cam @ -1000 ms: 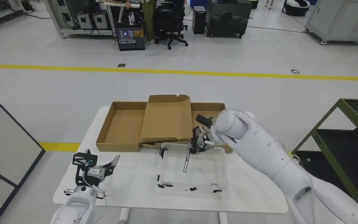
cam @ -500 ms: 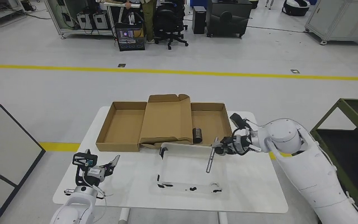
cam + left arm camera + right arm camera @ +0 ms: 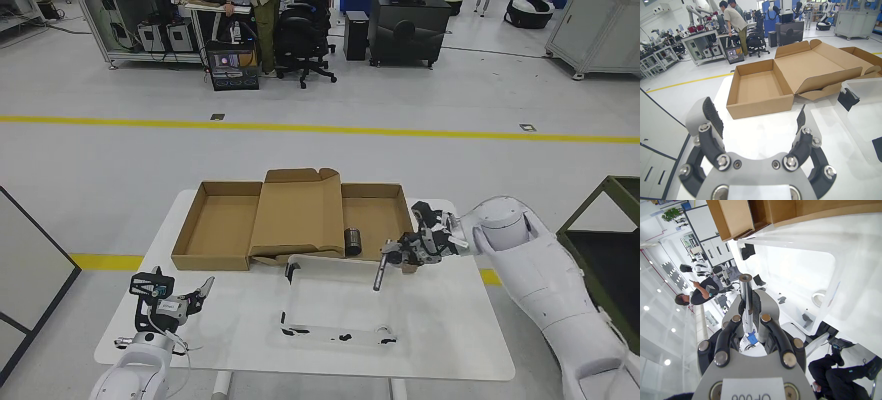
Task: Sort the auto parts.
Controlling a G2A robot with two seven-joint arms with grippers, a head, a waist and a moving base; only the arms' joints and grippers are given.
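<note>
Gripping steel rod (image 3: 745, 289): right end effector (image 3: 748, 298) (above clear bin's (image 3: 300, 262) rim). Left end effector (image 3: 755, 108): spread wide, over counter (image 3: 450, 330) corner.

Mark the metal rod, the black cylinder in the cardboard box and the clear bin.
metal rod (image 3: 746, 291), right wrist view, shaft just under the threaded end.
black cylinder (image 3: 352, 241), top view, middle of its body.
clear bin (image 3: 863, 81), left wrist view, on its rim.

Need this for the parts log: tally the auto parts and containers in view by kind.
metal rod: 1
black cylinder: 1
cardboard box trays: 2
clear plastic bin: 1
Total: 5
</note>
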